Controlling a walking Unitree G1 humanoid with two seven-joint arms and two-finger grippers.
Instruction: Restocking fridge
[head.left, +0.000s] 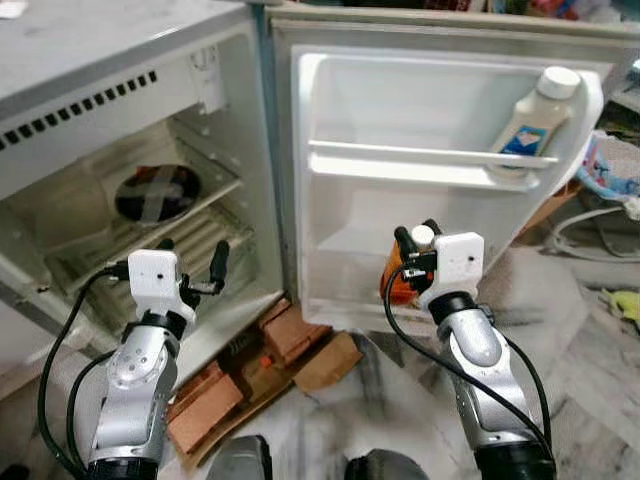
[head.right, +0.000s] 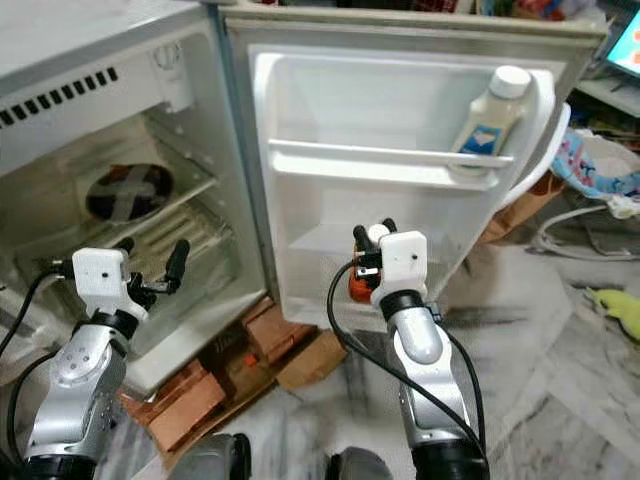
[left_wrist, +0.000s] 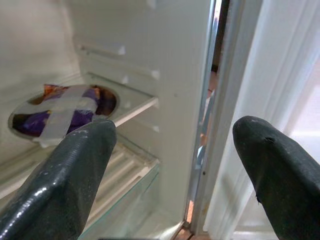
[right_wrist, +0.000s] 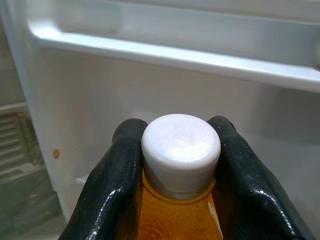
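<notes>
While the small fridge stands with its door swung fully open, the right gripper holds an orange bottle by the neck, its two black fingers pressed against the white cap from both sides. The bottle is in front of the lower part of the door, below the door shelf. On that shelf a white bottle with a blue label leans in the far corner. The left gripper hovers before the fridge cabinet with its fingers wide apart and nothing between them. Inside, a round dark dish crossed with pale tape sits on a glass shelf. The fridge is raised on red bricks and pieces of cardboard, which lie on a grey marble floor. Cables and coloured cloth lie beyond the door, on the robot's right.
</notes>
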